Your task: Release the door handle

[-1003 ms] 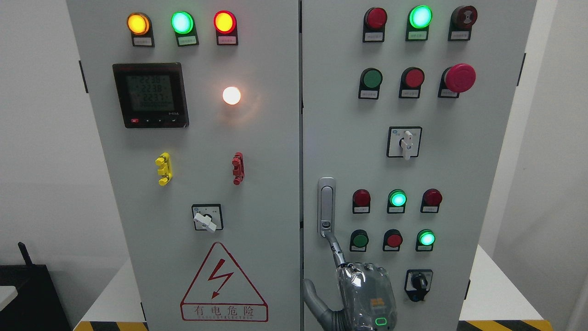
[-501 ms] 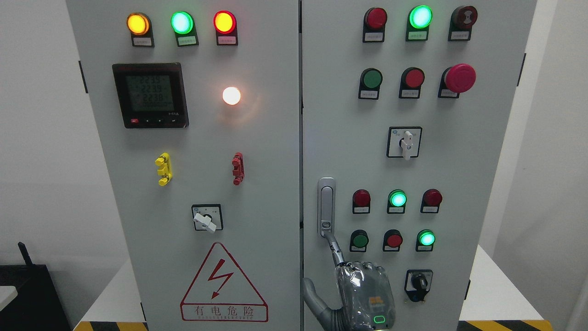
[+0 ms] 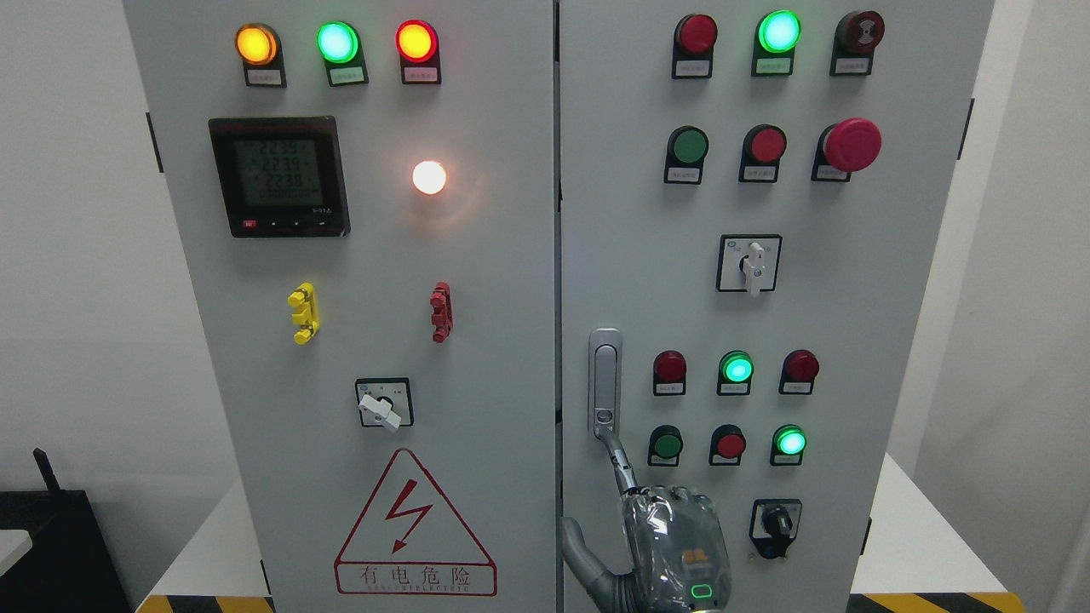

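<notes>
Although the digital meter point(image 3: 279, 176) on the left door has ticked over, little else differs from a second ago. The door handle point(image 3: 605, 383) sits flush and upright on the right door's left edge. Below it, the right hand point(image 3: 677, 545) has barely shifted: its index finger point(image 3: 622, 464) still touches the handle's foot, the others curled, gripping nothing. The release looks unfinished.

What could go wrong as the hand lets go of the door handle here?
1. The hand has one finger stretched up to the lower end of the door handle; pulled away at an angle, it might catch there.
2. The round buttons and the black knob switch sit close beside the hand, so a sideways retreat could bump them.
</notes>
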`<state>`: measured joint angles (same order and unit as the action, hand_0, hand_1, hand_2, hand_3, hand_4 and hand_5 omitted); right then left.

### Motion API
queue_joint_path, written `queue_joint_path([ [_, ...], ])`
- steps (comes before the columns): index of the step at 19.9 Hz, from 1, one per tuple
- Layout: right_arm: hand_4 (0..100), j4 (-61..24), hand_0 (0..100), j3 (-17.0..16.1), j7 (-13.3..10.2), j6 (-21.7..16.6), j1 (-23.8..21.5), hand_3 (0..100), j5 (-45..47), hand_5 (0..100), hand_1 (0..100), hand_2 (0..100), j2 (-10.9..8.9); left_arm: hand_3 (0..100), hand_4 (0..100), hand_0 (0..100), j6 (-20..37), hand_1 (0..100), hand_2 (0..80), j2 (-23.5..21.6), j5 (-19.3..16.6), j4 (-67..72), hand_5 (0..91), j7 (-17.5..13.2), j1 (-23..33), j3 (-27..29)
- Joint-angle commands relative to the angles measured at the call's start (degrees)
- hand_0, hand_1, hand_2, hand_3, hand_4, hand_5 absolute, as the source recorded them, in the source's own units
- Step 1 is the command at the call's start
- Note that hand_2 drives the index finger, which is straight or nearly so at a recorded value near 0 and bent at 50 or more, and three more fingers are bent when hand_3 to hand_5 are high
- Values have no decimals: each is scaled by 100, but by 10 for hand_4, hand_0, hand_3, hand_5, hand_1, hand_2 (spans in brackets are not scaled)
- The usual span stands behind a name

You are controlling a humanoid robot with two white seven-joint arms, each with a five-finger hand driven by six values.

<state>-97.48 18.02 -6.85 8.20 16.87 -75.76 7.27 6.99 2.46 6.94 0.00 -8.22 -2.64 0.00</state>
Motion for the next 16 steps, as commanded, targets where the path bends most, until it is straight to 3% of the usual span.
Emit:
queue_joint_path([
  [1, 1000, 18, 413, -9, 26, -2, -26, 1000, 0, 975, 164, 0, 2, 0, 0, 120, 4, 389, 0, 0, 0, 97, 0, 5, 0, 62],
  [16, 1000, -87, 411, -53, 26, -2, -17, 1000, 18, 974, 163, 0, 29, 0, 0, 120, -5, 389, 0, 0, 0, 97, 0, 5, 0, 62],
])
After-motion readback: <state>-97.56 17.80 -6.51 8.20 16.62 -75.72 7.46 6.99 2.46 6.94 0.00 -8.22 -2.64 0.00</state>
